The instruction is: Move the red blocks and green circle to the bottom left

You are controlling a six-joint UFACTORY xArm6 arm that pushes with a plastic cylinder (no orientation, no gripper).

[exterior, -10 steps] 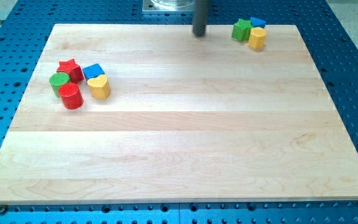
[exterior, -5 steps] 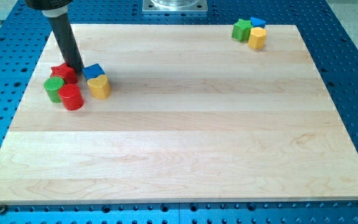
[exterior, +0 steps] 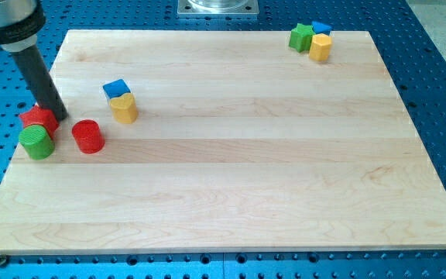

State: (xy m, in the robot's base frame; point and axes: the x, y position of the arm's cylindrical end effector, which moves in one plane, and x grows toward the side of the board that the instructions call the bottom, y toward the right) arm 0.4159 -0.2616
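Observation:
My tip (exterior: 56, 115) is at the board's left edge, touching the upper right of the red star block (exterior: 39, 119). The green circle block (exterior: 36, 142) sits just below the red star, touching it, at the left edge. The red cylinder block (exterior: 88, 136) stands apart, to the right of them. The dark rod rises from the tip toward the view's top left.
A blue block (exterior: 115, 88) and a yellow heart block (exterior: 123, 108) sit together right of the red cylinder. At the top right, a green star (exterior: 301, 36), a blue block (exterior: 321, 28) and a yellow block (exterior: 320, 47) cluster. The wooden board (exterior: 231, 170) lies on a blue perforated table.
My tip moved from the top middle to the left cluster, then pushed the red star and green circle left and down. The red cylinder moved a little down; the blue and yellow blocks stayed.

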